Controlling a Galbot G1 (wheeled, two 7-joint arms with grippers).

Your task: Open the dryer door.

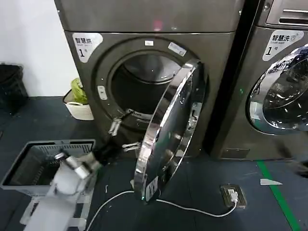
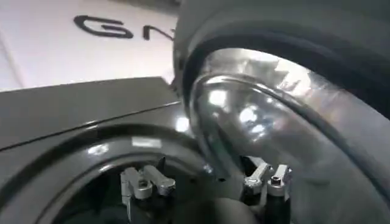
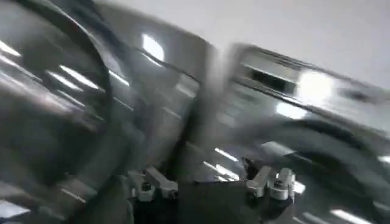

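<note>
Chrome-rimmed door (image 1: 168,130) stands partway open on the dryer (image 1: 144,72), hinged at right, drum mouth exposed; task still under way. Head view: left gripper (image 1: 122,131) sits at the opening's lower left, jaws spread, empty; basket (image 1: 43,161) on floor near left. Left wrist view: left gripper (image 2: 204,181) parted, door's rim (image 2: 256,115) just beyond. Right wrist view: right gripper (image 3: 210,182) parted, holding nothing, beside a machine front.
</note>
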